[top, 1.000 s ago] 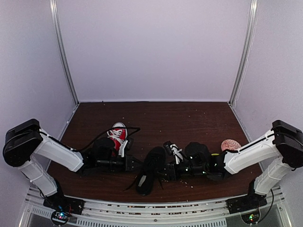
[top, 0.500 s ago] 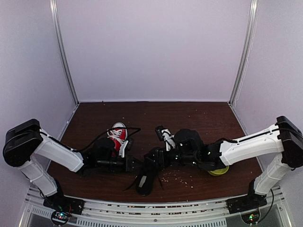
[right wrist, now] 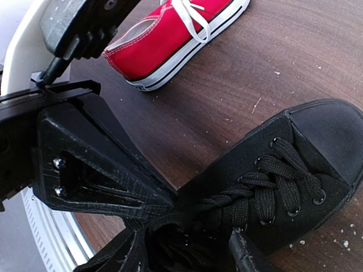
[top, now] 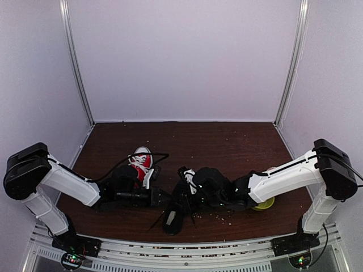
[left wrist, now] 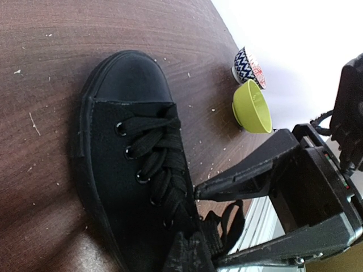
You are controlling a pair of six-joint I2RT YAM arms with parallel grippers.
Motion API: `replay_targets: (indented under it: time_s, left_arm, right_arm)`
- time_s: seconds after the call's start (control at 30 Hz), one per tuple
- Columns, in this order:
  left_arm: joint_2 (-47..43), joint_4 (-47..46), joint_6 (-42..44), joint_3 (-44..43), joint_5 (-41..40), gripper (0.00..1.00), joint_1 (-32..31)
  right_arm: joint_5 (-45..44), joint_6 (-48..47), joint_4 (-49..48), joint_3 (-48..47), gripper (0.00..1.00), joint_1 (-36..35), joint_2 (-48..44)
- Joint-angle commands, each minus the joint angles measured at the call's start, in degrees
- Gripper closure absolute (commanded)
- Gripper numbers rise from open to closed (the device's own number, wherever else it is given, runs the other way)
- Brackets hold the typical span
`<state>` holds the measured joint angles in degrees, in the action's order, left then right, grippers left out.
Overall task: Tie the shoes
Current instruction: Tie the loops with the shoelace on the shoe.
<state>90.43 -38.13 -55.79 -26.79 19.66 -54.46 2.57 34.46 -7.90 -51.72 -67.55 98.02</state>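
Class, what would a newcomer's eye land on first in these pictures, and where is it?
The black shoe lies at the table's near middle, with the left gripper and right gripper meeting over its laces. Farther back on the left, the red sneaker stands out brightly against the dark wood.

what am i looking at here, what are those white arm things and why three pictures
Two robot arms bolted to a brown table. One picture looks down from above; the other two come from cameras on each wrist. On the table lie a red sneaker, a black shoe, a green bowl and a patterned bowl. The left gripper is shut at the black shoe's ankle opening; whether it pinches a lace is unclear. The right gripper is open, straddling the black laces.
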Motion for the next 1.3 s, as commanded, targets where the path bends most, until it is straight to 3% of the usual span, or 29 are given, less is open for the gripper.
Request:
replay_targets:
  time_s: [0.0, 0.3, 0.5, 0.67, 0.8, 1.07, 1.27]
  left_arm:
    - [0.36, -2.37, 0.94, -0.15, 0.47, 1.0, -0.47]
    - [-0.25, -2.38, 0.84, 0.81, -0.64, 1.0, -0.56]
    - [-1.49, -2.16, 0.89, 1.45, -1.27, 1.0, -0.56]
    - [-3.68, 0.31, 1.44, 1.39, -2.34, 0.72, -0.56]
    - [-6.21, 4.96, 2.64, 0.72, -3.88, 0.59, -0.56]
    - [-6.39, 23.02, 10.18, -9.32, -6.19, 0.68, -4.24]
    - [-5.68, 26.73, 11.53, -11.79, -7.72, 0.71, -4.87]
  right_arm:
    - [-2.46, 0.44, 0.99, -0.16, 0.56, -0.23, -0.26]
    - [-1.76, 2.57, -2.2, 3.29, 0.84, -0.29, -0.56]
    - [-0.73, 3.57, -4.67, 5.24, 0.94, -0.28, -0.74]
    - [-0.36, 3.45, -5.49, 5.33, 0.98, -0.22, -0.8]
    - [-0.24, 3.42, -5.73, 5.51, 0.99, -0.25, -0.81]
    - [-0.39, 3.47, -6.05, 5.9, 0.99, -0.22, -0.97]
    - [-0.32, 3.49, -6.12, 5.99, 1.0, -0.26, -1.15]
